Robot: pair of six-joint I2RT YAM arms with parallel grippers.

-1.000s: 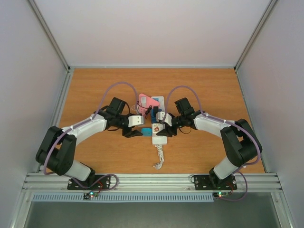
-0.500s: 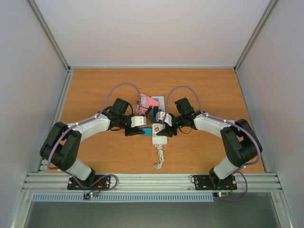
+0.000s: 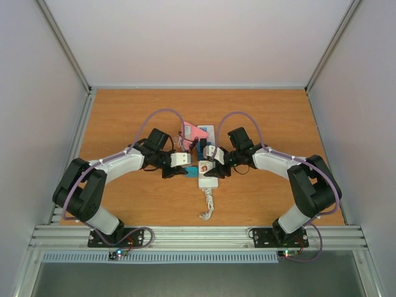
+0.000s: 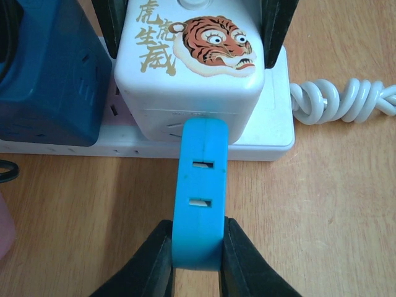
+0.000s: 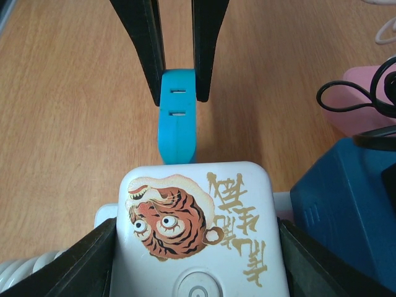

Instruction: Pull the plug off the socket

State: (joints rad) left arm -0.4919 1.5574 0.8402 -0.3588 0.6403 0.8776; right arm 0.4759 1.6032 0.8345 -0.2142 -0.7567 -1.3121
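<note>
If I tug crookedly, the long white plastic power strip (image 3: 208, 182) at mid-table could skid or lift, judging from above. Left wrist view: my left pincer (image 4: 197, 250) clamps the flat sky-blue plastic plug (image 4: 199, 179), seated in a glossy white tiger-printed cube adapter (image 4: 192, 74); smooth plastic may slip. Right wrist view: my right pincer (image 5: 201, 260) grips that cube's rounded sides.

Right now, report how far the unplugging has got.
Done: left gripper clamps the blue plug, right gripper braces the tiger adapter on the power strip. In hand: the pull. Left: the plug's end meets the adapter's side, not yet out.
</note>
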